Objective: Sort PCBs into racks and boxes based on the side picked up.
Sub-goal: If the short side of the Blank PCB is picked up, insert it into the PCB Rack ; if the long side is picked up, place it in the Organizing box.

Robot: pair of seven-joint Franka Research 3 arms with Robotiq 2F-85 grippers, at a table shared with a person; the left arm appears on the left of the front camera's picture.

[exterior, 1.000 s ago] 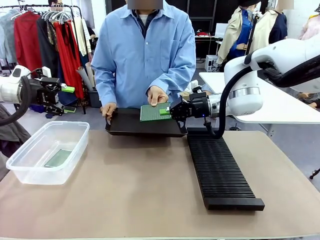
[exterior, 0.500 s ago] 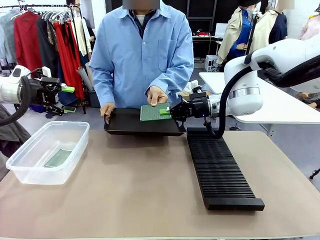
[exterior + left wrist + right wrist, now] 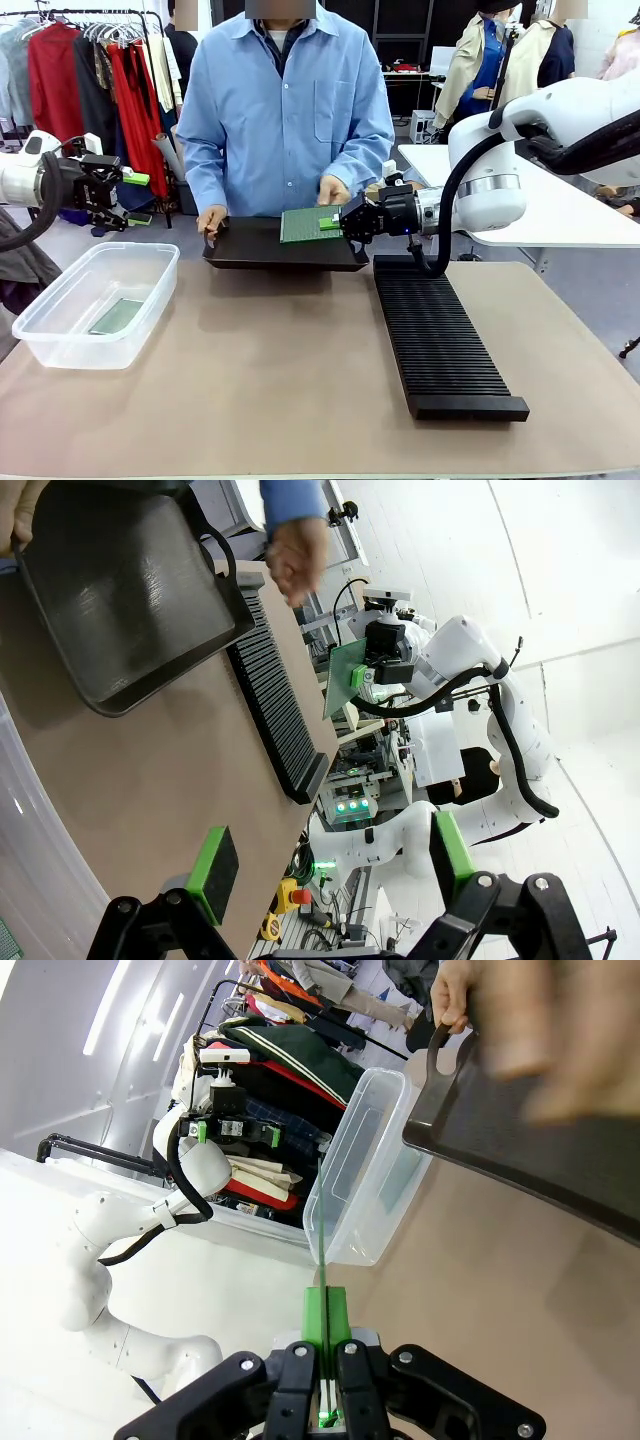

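A green PCB (image 3: 308, 225) is held roughly flat over the black tray (image 3: 270, 258) at the far side, with my right gripper (image 3: 333, 222) shut on its right edge. In the right wrist view the PCB (image 3: 321, 1222) shows edge-on, reaching out from between the shut pads (image 3: 314, 1318). The person's hand (image 3: 333, 189) hovers just behind the board, apart from it. The long black rack (image 3: 440, 335) lies on the right of the table. At the left stands the clear box (image 3: 60, 330) with one PCB (image 3: 117, 316) flat on its bottom. My left gripper (image 3: 128, 180) hangs open and empty beyond the box; its pads (image 3: 213, 872) stand wide apart.
The person's other hand (image 3: 211, 219) grips the tray's left end. A clothes rail (image 3: 90, 70) stands behind the left arm, and a white table (image 3: 560, 215) behind the right arm. Bare brown tabletop (image 3: 280, 370) lies between box and rack.
The person's hand has let go of the PCB and drawn back. The tray has slid a little to the left. Both grippers have stayed put.
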